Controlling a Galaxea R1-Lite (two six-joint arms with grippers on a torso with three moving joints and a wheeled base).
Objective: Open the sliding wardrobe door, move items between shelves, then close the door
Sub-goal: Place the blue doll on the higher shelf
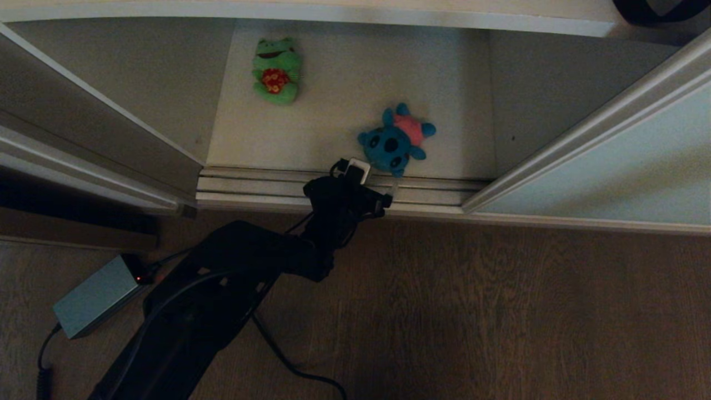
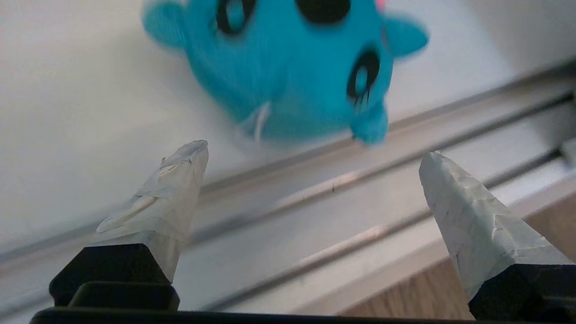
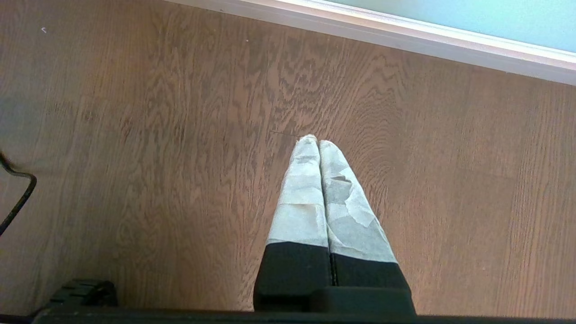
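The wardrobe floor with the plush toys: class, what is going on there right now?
The sliding frosted-glass wardrobe door stands open. The robot's left pincer, fingers wide apart and empty, hovers over the metal door track just in front of a blue plush toy with a pink back. That toy lies on the off-white bottom shelf, apart from a green frog plush farther in. The right pincer is shut over the wooden floor.

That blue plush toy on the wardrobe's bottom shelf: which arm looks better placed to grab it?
The left. Its left gripper hangs open just short of the blue plush toy, above the door track. The right gripper is shut, over bare floor.
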